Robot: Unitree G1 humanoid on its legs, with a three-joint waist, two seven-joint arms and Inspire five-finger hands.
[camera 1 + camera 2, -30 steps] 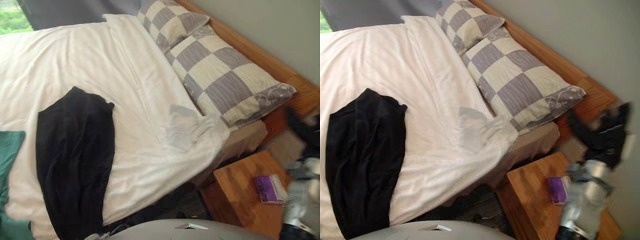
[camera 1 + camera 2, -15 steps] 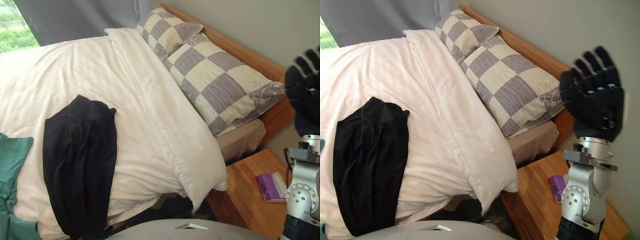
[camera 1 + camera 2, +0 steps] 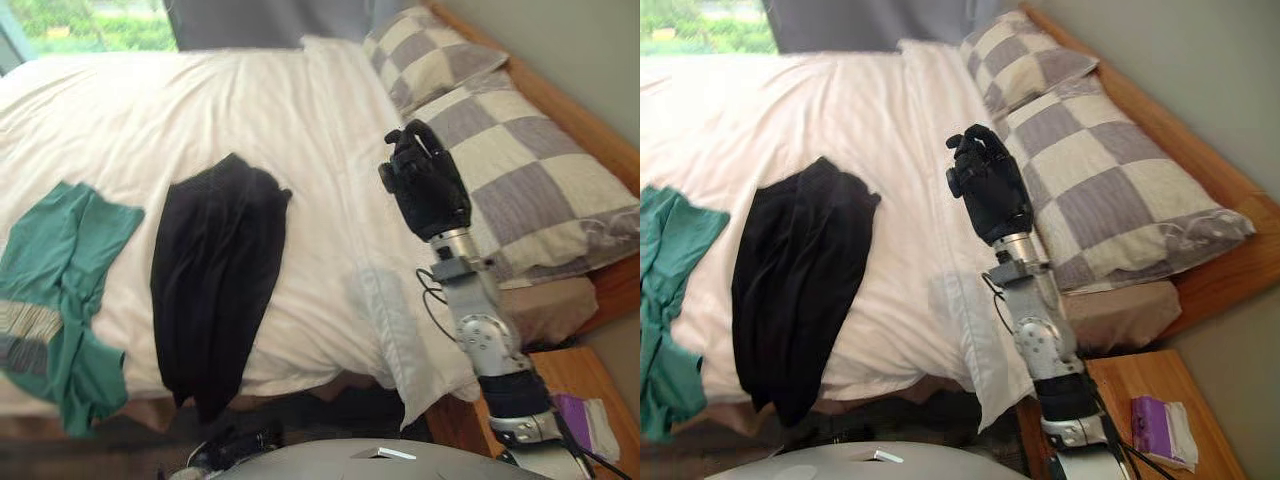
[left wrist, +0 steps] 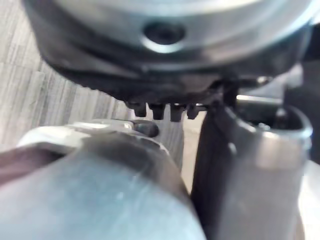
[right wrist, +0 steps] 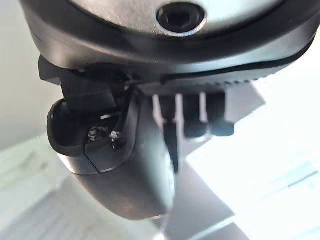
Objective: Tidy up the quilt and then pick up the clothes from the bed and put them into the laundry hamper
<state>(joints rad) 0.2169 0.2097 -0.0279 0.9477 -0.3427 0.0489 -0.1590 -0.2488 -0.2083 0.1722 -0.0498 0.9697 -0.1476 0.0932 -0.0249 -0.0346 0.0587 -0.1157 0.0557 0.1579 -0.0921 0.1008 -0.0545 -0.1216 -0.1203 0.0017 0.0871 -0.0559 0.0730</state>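
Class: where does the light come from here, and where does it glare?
Left eye view: daylight enters through the window and brightens the white quilt; right wrist view: strong white glare past the right robot hand.

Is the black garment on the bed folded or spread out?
Spread out, not folded: the black garment lies long and rumpled across the white quilt, its near end hanging over the quilt's edge.

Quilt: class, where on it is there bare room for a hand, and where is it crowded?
Bare: the quilt strip between black garment and checked pillows, and the far stretch by the window. Crowded: near left, green garment beside the black one.
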